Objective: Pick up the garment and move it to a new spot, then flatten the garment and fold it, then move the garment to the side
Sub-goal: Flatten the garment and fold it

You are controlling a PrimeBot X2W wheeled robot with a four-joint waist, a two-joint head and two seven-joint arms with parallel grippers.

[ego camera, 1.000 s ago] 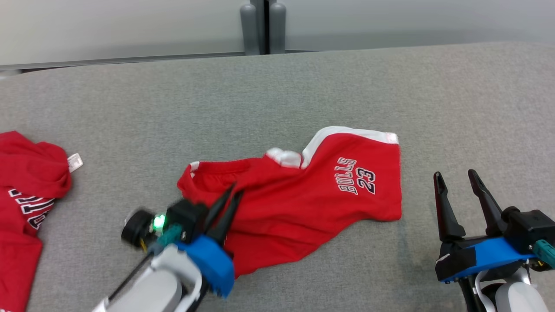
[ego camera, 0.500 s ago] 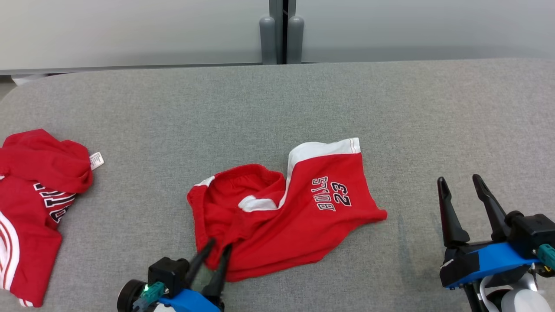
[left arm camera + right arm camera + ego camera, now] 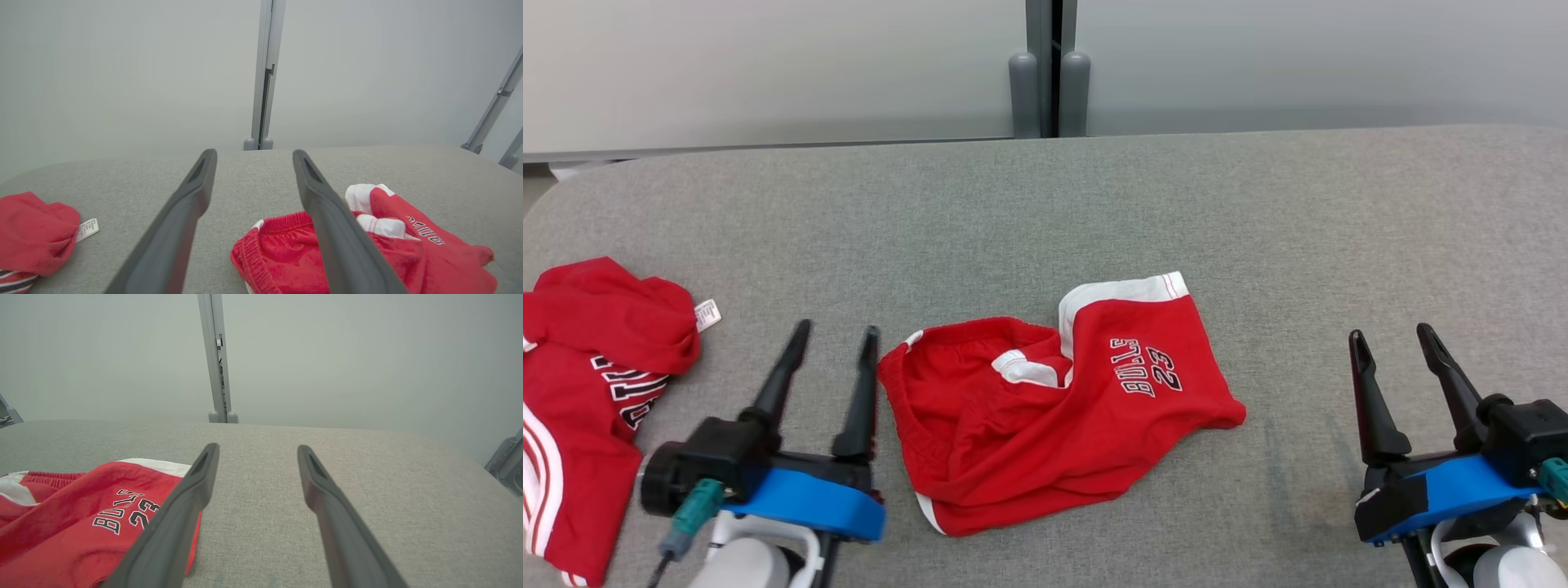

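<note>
Now, limp, light shorts crumpled just right of left gripper, fingers apart; right gripper likewise; waistband looks best hold.

Left gripper and right gripper spread wide, empty.
</note>
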